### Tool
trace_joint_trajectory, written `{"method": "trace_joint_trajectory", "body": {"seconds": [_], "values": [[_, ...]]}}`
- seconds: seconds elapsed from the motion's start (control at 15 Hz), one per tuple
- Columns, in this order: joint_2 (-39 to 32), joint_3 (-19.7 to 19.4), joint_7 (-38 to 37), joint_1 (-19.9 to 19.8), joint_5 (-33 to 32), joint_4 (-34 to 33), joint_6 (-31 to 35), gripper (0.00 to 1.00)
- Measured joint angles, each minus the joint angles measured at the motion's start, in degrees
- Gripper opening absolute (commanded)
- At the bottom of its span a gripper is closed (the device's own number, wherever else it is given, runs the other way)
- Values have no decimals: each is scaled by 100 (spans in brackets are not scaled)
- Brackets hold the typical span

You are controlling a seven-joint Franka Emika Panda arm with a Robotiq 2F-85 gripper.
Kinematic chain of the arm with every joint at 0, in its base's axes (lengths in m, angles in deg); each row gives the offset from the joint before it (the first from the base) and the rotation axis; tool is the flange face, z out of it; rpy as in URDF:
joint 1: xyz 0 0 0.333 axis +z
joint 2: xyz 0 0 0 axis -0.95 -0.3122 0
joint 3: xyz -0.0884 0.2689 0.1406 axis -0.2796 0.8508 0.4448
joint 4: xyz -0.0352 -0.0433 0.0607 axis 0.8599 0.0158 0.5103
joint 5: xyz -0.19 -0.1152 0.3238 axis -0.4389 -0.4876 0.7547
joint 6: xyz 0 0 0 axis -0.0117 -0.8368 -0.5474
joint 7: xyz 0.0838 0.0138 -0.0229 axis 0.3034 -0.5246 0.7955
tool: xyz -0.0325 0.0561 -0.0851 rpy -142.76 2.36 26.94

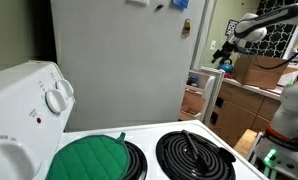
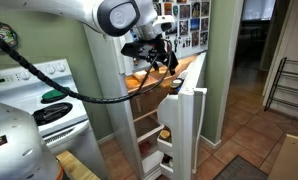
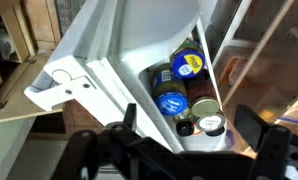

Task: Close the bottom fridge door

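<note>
The bottom fridge door (image 2: pixel 186 125) is white and stands open, swung out from the fridge body (image 2: pixel 147 112). Its inner shelves hold jars and bottles (image 3: pixel 184 85). In an exterior view only its edge (image 1: pixel 215 98) shows past the fridge's grey side wall. My gripper (image 2: pixel 159 55) hangs just above the door's top edge, near the fridge opening. In the wrist view the door's top rim (image 3: pixel 99 75) lies below, and my two fingers (image 3: pixel 189 125) stand wide apart with nothing between them. The gripper also shows at the upper right of an exterior view (image 1: pixel 226 50).
A white stove (image 1: pixel 159 135) with coil burners and a green pot holder (image 1: pixel 89 158) fills the foreground. The upper fridge door carries photos (image 2: pixel 189 20). A wire rack (image 2: pixel 289 85) stands on the tiled floor and a cardboard box (image 2: pixel 289 160) sits on the counter. A wall (image 2: pixel 221 70) is behind the open door.
</note>
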Motion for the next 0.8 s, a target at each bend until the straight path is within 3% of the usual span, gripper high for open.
{"method": "trace_joint_trajectory", "body": {"seconds": [0.33, 0.8], "values": [[-780, -184, 56, -7, 187, -265, 805, 100], [-1528, -362, 445, -27, 873, -645, 1133, 100]]}}
